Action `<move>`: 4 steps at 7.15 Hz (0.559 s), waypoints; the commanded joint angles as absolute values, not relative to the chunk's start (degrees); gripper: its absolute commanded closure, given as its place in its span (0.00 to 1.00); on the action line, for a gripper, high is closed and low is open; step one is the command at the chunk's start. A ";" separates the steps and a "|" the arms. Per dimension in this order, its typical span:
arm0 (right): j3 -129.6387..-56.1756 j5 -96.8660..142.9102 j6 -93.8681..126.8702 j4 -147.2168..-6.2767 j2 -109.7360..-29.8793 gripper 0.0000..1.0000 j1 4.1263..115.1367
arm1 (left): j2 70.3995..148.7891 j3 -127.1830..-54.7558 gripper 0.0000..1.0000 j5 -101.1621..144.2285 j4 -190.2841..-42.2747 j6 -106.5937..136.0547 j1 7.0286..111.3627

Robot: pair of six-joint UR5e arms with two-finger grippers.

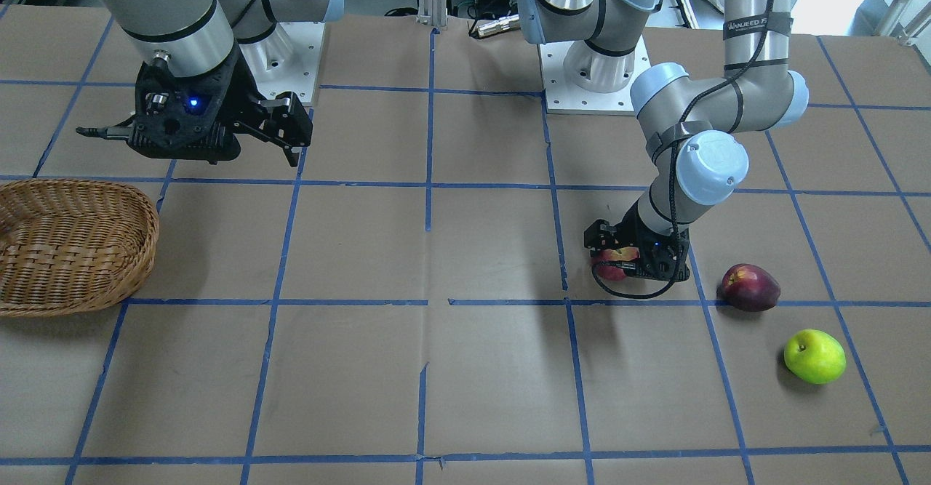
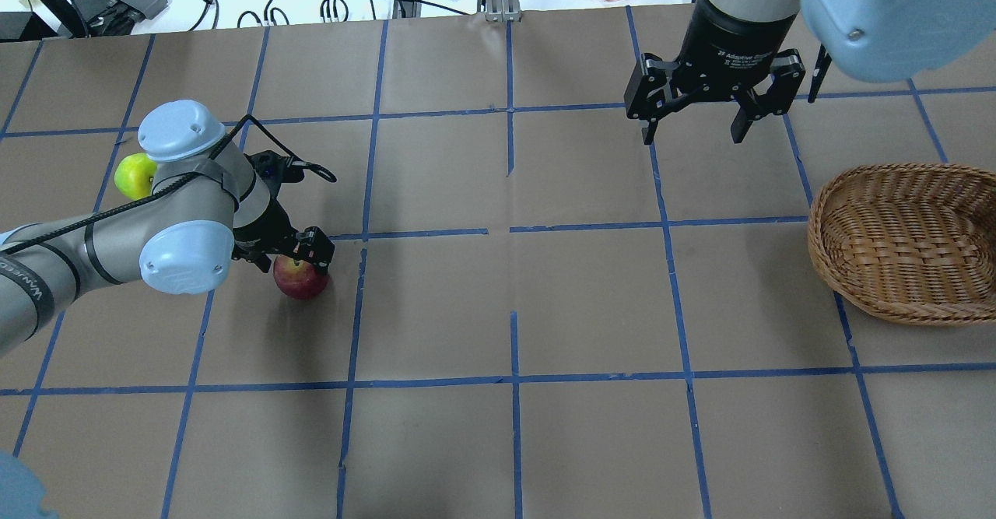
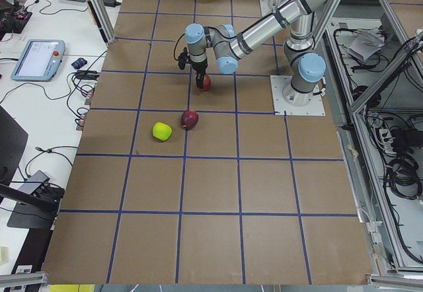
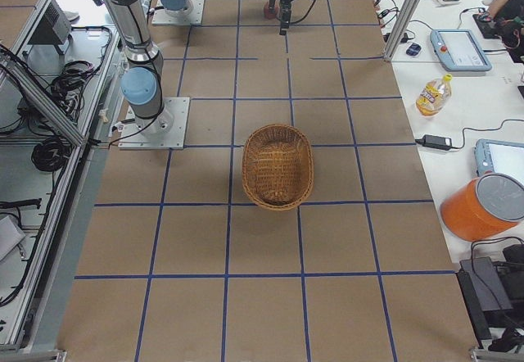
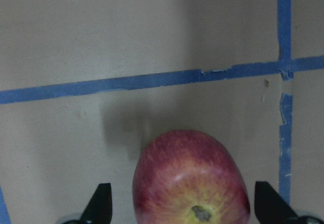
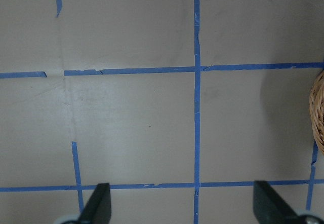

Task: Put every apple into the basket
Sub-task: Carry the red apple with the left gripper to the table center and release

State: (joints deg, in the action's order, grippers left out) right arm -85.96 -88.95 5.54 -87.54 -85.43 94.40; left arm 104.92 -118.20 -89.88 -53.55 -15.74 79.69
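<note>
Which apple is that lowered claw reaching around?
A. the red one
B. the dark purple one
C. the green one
A: the left gripper stands open around the red apple, a finger on either side, while the dark apple and green apple lie apart from it.

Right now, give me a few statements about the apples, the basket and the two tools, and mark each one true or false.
1. The basket holds no apples. True.
2. The left tool is shut tight on the red apple. False: its fingers stand either side of the apple, with gaps showing.
3. The right tool is open and empty. True.
4. The green apple touches the dark apple. False: they lie apart on the table.
5. The basket sits next to the left tool. False: it is near the right tool, at the far end of the table from the left one.
</note>
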 commanded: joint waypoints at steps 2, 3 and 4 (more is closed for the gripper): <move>-85.96 -88.95 5.54 -87.54 -85.43 0.00 94.39 | 105.73 -119.18 0.42 -90.17 -50.02 -16.86 79.54; -85.96 -88.95 5.54 -87.54 -85.43 0.00 94.39 | 105.73 -119.18 0.99 -90.26 -49.66 -18.96 79.54; -85.96 -88.95 5.54 -87.54 -85.43 0.00 94.39 | 105.30 -118.31 1.00 -90.35 -50.27 -19.16 79.45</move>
State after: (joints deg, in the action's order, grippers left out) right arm -85.96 -88.95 5.54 -87.54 -85.43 94.39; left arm 105.62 -118.94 -90.23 -50.12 -18.16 79.52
